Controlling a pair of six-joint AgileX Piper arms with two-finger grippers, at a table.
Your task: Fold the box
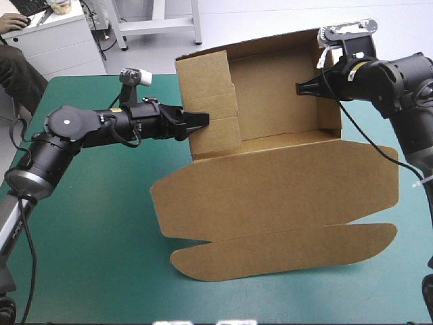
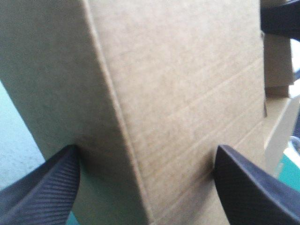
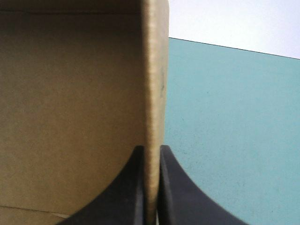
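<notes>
Evidently the right black pincer gripped the brown cardboard box by its right wall; the left pincer, spread wide, needed to push squarely.

Free teal-green cover left of box

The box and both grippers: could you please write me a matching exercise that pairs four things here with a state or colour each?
Things:
1. left gripper
2. right gripper
3. lid
4. table cover

States:
A. lies flat, toward the table's near edge
B. shut on the edge of a raised wall
C. teal-green
D. open, straddling a corner of the box

Pairs: 1-D, 2-B, 3-A, 4-C.
</notes>
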